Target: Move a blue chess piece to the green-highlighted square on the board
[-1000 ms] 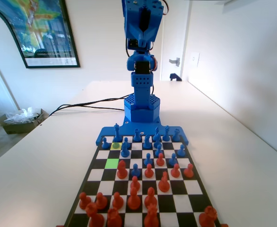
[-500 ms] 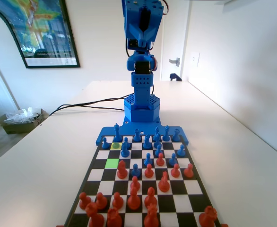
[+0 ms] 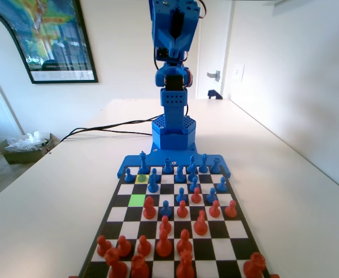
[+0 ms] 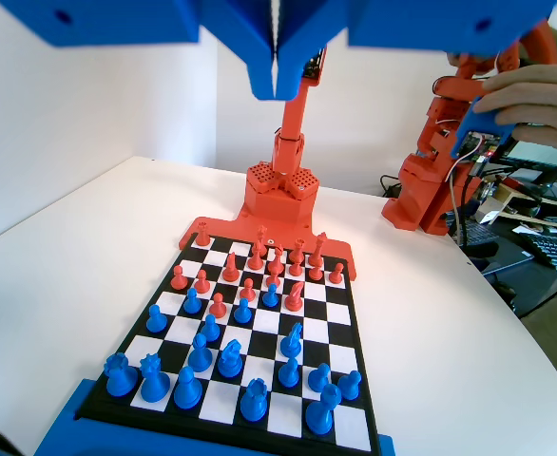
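The board [image 3: 121, 189] lies in front of the blue arm, with blue pieces at its far end and orange-red ones near the camera in the fixed view. A small teal-tinted blue chess piece [image 3: 142, 177], a pawn, stands on a yellow square in the second row from the arm, left of centre. The green-highlighted square [image 3: 136, 200] is bare, one row nearer the camera. My gripper [image 3: 174, 51] hangs high above the arm's base, far from the pieces. In the wrist view the gripper [image 4: 275, 90] is shut with its jaws pressed together and nothing between them.
Several blue pieces [image 3: 153, 184] crowd right of the yellow square, and an orange-red piece [image 3: 149, 208] stands right of the green square. A black cable [image 3: 109, 128] runs across the white table left of the arm's base [image 3: 173, 134].
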{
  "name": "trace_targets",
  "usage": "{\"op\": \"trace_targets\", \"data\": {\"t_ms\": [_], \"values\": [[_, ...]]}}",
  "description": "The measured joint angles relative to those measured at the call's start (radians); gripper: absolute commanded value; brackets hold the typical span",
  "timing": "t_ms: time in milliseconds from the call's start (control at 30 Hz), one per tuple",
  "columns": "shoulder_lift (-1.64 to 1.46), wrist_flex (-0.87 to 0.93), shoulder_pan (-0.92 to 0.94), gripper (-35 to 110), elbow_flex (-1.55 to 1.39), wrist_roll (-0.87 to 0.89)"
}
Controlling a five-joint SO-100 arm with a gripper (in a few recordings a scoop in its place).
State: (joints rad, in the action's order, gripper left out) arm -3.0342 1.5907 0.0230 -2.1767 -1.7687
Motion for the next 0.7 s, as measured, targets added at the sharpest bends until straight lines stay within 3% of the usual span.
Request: {"op": "trace_targets", "data": {"t_ms": [333, 700], "values": [[0.000, 0.006, -0.002, 1, 0.009, 0.058], [0.245, 0.150, -0.040, 2, 0.331, 0.216]]}}
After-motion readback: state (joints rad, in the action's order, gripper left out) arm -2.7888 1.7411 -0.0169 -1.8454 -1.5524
